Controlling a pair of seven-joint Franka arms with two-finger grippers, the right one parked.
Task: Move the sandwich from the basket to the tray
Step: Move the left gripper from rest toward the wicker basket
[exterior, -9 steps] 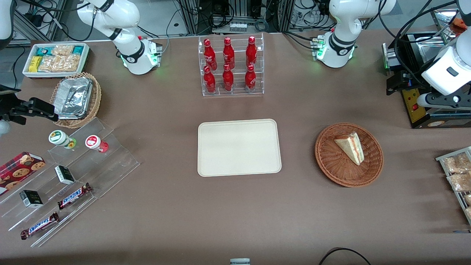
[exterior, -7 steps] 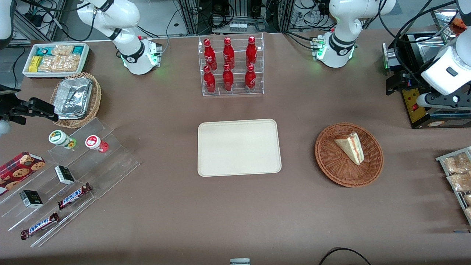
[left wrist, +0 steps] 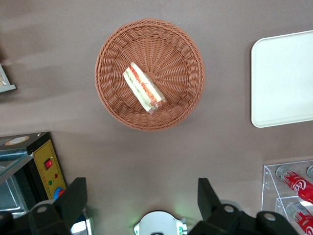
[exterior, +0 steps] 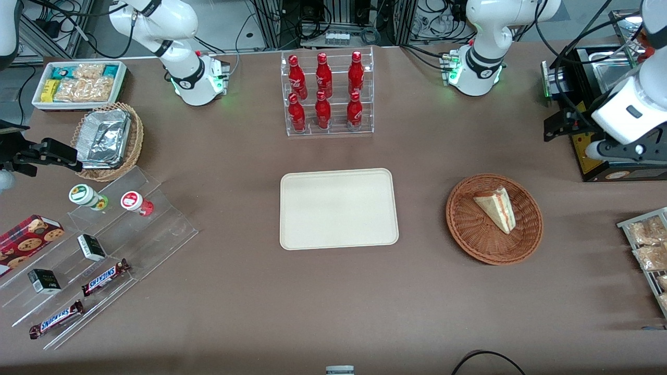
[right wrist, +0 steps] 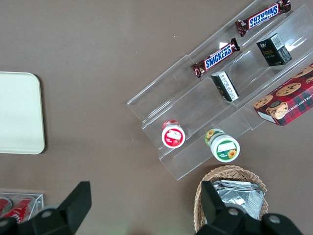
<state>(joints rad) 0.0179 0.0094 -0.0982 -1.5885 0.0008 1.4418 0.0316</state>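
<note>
While pincer [left wrist: 139,200] hovers parted, sandwich [exterior: 496,209] in basket [exterior: 469,229]

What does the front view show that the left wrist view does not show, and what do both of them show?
The front view, but not the left wrist view, shows the tan wicker basket of foil trays and the Snickers bars.

Both show the left arm's gripper, open, high above the table.

Both show the triangular white-bread sandwich lying in the round reddish-brown wicker basket, the empty cream rectangular tray and the red bottles.

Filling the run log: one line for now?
gripper open, high above table | sandwich in basket | tray bare
</note>
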